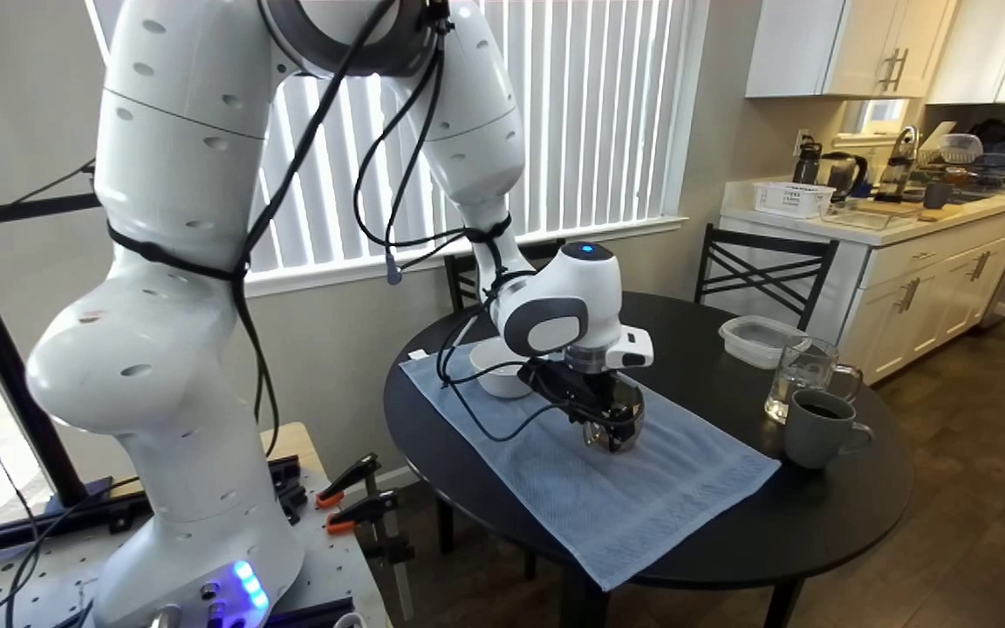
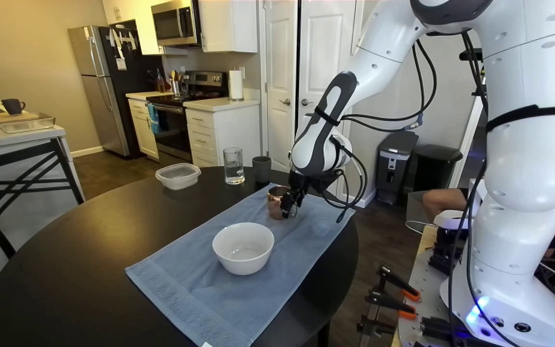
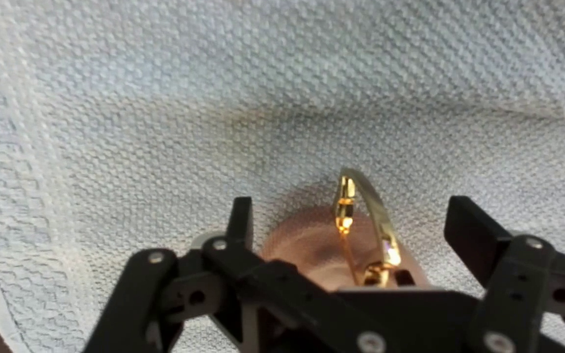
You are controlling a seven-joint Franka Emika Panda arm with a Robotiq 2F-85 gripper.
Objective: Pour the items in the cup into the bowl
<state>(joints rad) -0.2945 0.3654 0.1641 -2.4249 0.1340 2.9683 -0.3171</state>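
The copper cup [image 2: 274, 206] stands upright on the blue towel, and its gold handle [image 3: 383, 220] shows in the wrist view. In an exterior view the arm partly hides the cup [image 1: 633, 403]. My gripper [image 3: 351, 208] is low beside the cup on its handle side. Its fingers [image 3: 474, 235] are spread wide, one on either side of the handle and apart from it. What the cup holds is hidden. The white bowl [image 2: 243, 253] sits on the towel a short way from the cup; the arm covers part of the bowl [image 1: 495, 358] in an exterior view.
The towel [image 1: 686, 480] lies across a round black table [image 2: 80, 246]. A clear plastic container [image 1: 755, 342], a glass mug [image 1: 803, 375] with clear liquid and a dark grey mug [image 1: 819, 432] stand past the towel. Cables [image 2: 364, 178] hang from the wrist.
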